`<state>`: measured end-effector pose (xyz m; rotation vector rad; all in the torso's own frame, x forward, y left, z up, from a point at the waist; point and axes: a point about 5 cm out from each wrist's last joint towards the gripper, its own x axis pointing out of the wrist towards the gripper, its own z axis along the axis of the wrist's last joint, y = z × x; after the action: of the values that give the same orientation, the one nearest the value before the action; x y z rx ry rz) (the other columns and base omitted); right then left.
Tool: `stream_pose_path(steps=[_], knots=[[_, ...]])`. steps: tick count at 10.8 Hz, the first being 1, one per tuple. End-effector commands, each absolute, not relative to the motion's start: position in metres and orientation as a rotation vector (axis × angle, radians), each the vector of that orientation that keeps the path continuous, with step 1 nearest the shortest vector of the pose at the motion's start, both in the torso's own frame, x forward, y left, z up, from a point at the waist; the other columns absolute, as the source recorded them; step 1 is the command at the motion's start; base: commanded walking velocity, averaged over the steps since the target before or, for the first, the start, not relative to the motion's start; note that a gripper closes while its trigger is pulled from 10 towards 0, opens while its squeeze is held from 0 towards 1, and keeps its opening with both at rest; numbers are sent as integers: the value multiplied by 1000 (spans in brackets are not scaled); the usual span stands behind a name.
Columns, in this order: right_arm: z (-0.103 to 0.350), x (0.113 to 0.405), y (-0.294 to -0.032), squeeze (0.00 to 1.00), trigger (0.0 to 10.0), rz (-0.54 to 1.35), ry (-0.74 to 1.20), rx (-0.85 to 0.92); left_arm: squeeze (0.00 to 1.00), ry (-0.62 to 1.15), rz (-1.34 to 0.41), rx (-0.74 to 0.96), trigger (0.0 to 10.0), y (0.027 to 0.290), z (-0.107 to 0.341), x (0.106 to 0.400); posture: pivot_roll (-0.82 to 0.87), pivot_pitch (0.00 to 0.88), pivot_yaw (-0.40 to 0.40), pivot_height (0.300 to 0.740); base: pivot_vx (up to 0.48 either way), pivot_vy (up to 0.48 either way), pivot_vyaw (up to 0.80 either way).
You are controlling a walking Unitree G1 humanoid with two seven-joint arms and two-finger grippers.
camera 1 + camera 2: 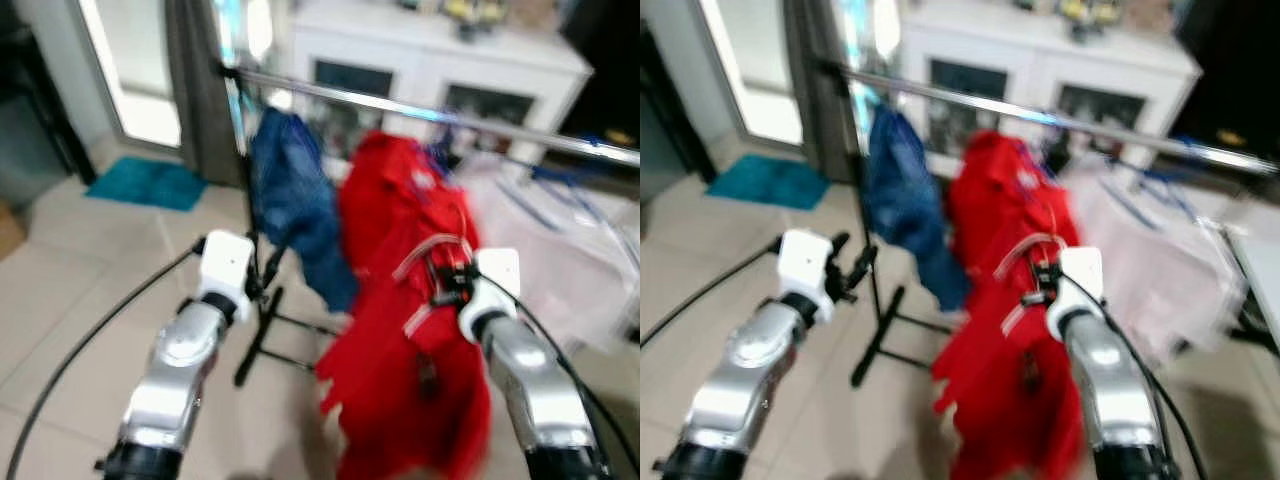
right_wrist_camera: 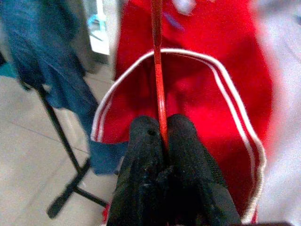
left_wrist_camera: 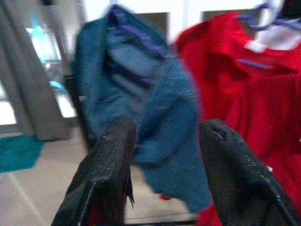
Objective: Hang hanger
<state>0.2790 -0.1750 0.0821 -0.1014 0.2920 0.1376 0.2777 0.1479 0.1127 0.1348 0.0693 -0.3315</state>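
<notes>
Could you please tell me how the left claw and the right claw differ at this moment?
The left claw is open with nothing between its fingers, while the right claw is shut on a thin red hanger. The left claw points at the blue garment on the rail, the right at the red garment. Both have black fingers and are raised before the rack.

right gripper (image 1: 1038,283) holds a red garment (image 1: 1015,400), seemingly on a hanger (image 1: 1025,255), below the rail (image 1: 1040,118).
</notes>
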Motion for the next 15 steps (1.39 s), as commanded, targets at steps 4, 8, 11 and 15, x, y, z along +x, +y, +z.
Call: stream_pose_path(steps=[4,8,11,15], knots=[[96,286,-173,0,10000,148,225,-109,0,53,-338,150,10000,147,116,279,67,0,-59,740,383,0,0],[112,295,-170,0,10000,169,157,-60,0,25,-381,158,10000,147,121,278,72,0,-50,740,69,0,0],[125,305,-161,0,10000,203,127,-50,0,0,-527,149,10000,142,135,276,76,1,-35,740,0,0,0],[165,366,-150,0,10000,189,110,-81,0,-28,-764,271,10000,139,168,274,98,14,-35,740,0,0,0]])
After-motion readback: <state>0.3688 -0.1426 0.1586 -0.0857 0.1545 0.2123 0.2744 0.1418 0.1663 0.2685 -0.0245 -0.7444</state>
